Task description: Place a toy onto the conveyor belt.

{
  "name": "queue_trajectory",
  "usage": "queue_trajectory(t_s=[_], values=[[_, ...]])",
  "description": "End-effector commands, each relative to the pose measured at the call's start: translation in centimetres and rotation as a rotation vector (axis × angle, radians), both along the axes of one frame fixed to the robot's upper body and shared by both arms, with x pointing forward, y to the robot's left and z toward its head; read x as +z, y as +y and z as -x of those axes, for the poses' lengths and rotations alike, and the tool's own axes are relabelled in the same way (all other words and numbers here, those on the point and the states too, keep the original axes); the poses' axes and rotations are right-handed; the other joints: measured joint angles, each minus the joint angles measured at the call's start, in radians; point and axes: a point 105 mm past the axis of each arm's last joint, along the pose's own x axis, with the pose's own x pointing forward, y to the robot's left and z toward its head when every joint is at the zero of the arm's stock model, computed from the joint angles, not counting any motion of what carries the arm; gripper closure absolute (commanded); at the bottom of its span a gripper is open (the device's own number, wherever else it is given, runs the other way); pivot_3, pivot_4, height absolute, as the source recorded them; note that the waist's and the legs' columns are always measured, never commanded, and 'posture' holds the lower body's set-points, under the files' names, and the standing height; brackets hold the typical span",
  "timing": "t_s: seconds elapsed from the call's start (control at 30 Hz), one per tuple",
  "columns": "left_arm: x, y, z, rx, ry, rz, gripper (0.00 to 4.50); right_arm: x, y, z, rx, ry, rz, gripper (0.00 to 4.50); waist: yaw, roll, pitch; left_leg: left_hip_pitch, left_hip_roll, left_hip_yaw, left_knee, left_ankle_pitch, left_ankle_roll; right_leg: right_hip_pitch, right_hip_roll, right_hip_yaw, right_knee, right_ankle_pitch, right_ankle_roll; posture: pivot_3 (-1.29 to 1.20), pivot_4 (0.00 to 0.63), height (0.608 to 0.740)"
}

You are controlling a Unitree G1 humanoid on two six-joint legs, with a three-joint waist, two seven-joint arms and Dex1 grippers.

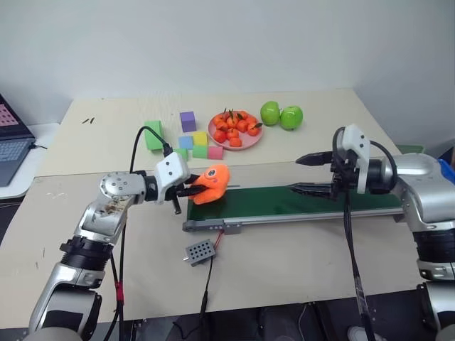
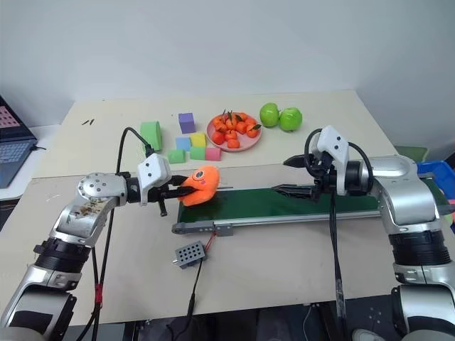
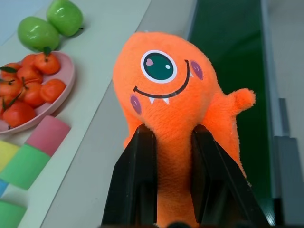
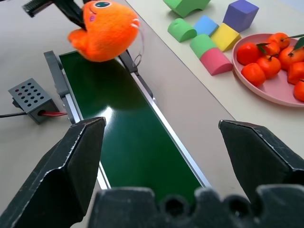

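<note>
On the beige tabletop (image 1: pixel 298 263), the left gripper (image 1: pixel 190 190) was clamped on the toy (image 1: pixel 212 184), held just above the conveyor belt (image 1: pixel 298 200) at its near end; release remained. The right gripper (image 1: pixel 307 174) hovered, jaws apart.

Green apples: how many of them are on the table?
2. One green apple lies beside the pink plate of small oranges, on the side away from the foam blocks. The other green apple touches the first, farther from the plate. None seems hidden.
</note>
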Motion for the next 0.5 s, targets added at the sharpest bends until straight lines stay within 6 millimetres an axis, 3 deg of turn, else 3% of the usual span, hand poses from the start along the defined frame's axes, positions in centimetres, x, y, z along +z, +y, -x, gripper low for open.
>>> queue_trajectory(t_s=[0.03, 0.33, 0.43, 0.5], values=[[1.3, -0.7, 0.9, -0.074, -0.029, -0.036, 3.62, 1.5, -0.2, 0.4, -0.001, -0.05, -0.011, 0.0, 0.0, 0.0, 0.0, 0.0, 0.0, 0.0, 0.0, 0.0, 0.0, 0.0, 0.0, 0.0, 0.0, 0.0, 0.0, 0.0, 0.15, 0.74], [0.9, 1.2, 0.0, -0.027, -0.051, -0.107, 3.62, 1.4, -0.1, 0.3, -0.005, -0.047, -0.013, 0.0, 0.0, 0.0, 0.0, 0.0, 0.0, 0.0, 0.0, 0.0, 0.0, 0.0, 0.0, 0.0, 0.0, 0.0, 0.0, 0.0, 0.15, 0.74], [0.7, 1.4, 0.2, -0.035, -0.038, -0.116, 2.9, 1.4, -0.1, 0.3, -0.004, -0.045, -0.01, 0.0, 0.0, 0.0, 0.0, 0.0, 0.0, 0.0, 0.001, 0.0, 0.0, 0.0, 0.0, 0.0, 0.0, 0.0, 0.0, 0.0, 0.15, 0.74], [0.7, 1.5, 0.2, -0.038, -0.038, -0.122, 2.03, 1.4, -0.1, 0.3, -0.003, -0.045, -0.01, 0.0, 0.0, 0.0, 0.0, 0.0, 0.0, 0.0, 0.001, 0.0, 0.0, 0.0, 0.0, 0.0, 0.0, 0.0, 0.0, 0.0, 0.15, 0.74]])
